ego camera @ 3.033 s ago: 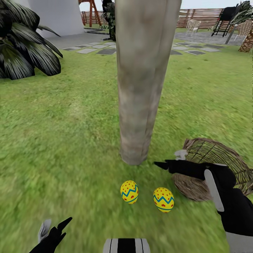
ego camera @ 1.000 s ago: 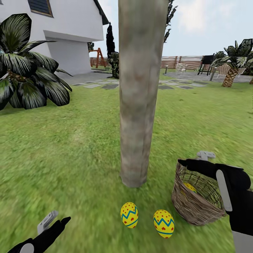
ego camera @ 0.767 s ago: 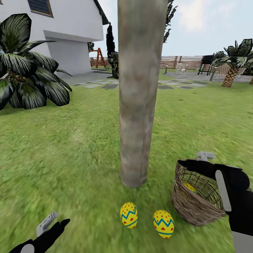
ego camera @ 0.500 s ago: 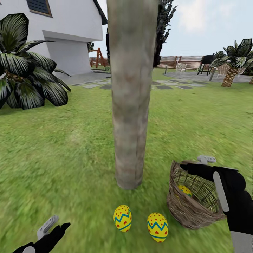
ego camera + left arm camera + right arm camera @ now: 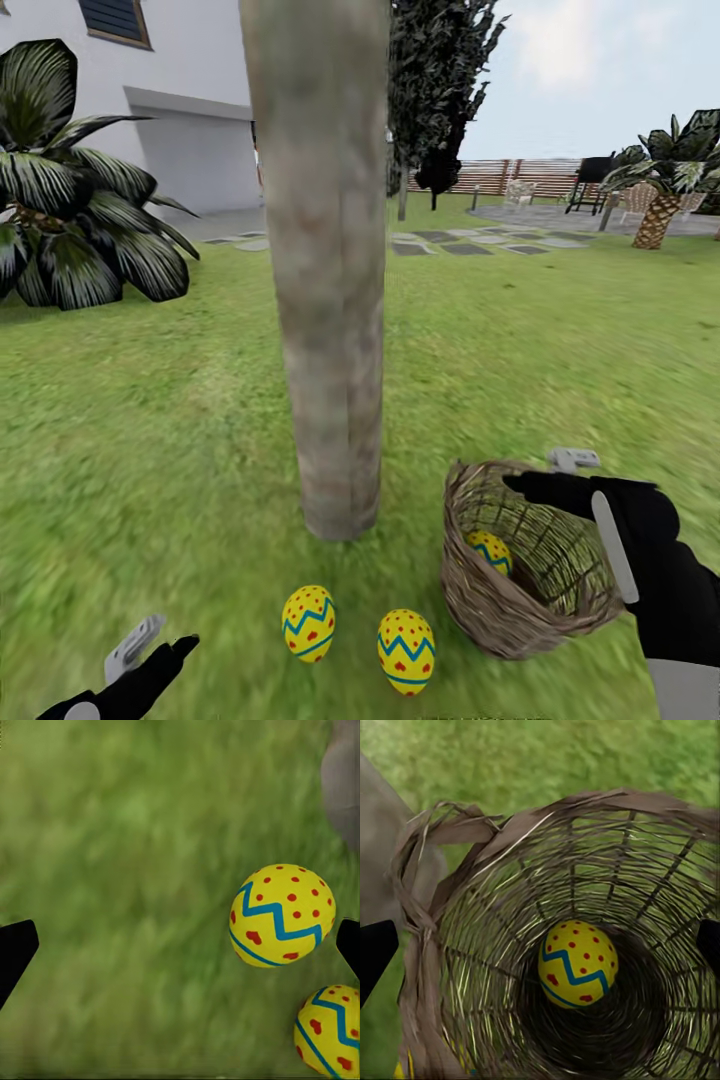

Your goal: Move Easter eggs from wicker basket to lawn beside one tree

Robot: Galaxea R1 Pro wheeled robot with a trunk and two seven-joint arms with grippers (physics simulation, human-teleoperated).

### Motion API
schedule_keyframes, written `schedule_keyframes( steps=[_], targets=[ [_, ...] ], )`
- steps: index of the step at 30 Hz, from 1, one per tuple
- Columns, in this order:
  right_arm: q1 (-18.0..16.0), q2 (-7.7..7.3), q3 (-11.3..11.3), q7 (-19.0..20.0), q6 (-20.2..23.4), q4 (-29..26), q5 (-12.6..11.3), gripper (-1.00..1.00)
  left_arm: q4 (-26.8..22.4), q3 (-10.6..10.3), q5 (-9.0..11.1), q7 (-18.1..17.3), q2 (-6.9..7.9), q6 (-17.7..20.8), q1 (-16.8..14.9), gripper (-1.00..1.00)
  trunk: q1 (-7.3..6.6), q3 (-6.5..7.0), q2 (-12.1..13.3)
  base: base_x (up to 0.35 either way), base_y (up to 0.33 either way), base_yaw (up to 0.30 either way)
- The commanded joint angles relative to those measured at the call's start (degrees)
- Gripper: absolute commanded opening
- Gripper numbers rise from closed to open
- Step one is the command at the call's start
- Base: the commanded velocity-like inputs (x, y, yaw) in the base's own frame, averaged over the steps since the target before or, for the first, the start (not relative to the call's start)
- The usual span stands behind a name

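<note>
The tree [image 5: 325,300] rises from the lawn [image 5: 150,450] just ahead of me. Two Easter eggs [image 5: 308,623] [image 5: 406,651] lie on the grass at its foot. In the left wrist view these two eggs [image 5: 281,915] [image 5: 330,1031] lie beside my open, empty left gripper [image 5: 180,949], which hangs low at the near left [image 5: 160,642]. The wicker basket [image 5: 500,620] stands upright right of the trunk with the third egg [image 5: 489,551] inside. My right gripper [image 5: 540,472] hovers open over the basket's mouth [image 5: 442,945], looking down at that egg [image 5: 577,964].
A big palm-like plant [image 5: 70,220] stands at the far left before a white house [image 5: 190,90]. Grey paving stones [image 5: 450,245], a dark cypress [image 5: 435,90], a slatted fence [image 5: 520,175] and another palm [image 5: 665,170] lie far behind. Open grass surrounds the tree.
The trunk, eggs and basket have slid left in the picture while the house behind has hardly shifted, so the camera moved. My right gripper now sits farther over the basket's mouth than its near rim. The eggs have not moved on the grass.
</note>
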Motion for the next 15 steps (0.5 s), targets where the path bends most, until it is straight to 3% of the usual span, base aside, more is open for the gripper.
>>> schedule_keyframes(
  steps=[1, 8, 15],
  targets=[
    [-0.02, -0.02, 0.21, -0.16, 0.24, 0.03, -0.41, 1.0, -0.11, 0.03, 0.6, 0.52, 0.0, 0.3, -0.04, 1.0, -0.03, -0.05, -0.02, -0.143, -0.31, 0.189],
    [-0.02, 0.05, 2.2, -0.12, 0.24, 1.79, -0.41, 1.0, -0.11, 0.32, 0.61, 0.54, 0.0, 0.3, -0.07, 1.0, -0.03, -0.05, -0.02, -0.182, -0.3, 0.238],
    [-0.02, 0.09, 5.48, -0.16, 0.24, 4.6, -0.36, 1.0, -0.11, 0.47, 0.57, 0.54, 0.07, 0.3, -0.08, 1.0, -0.03, -0.05, -0.02, -0.189, -0.297, 0.067]
  ],
)
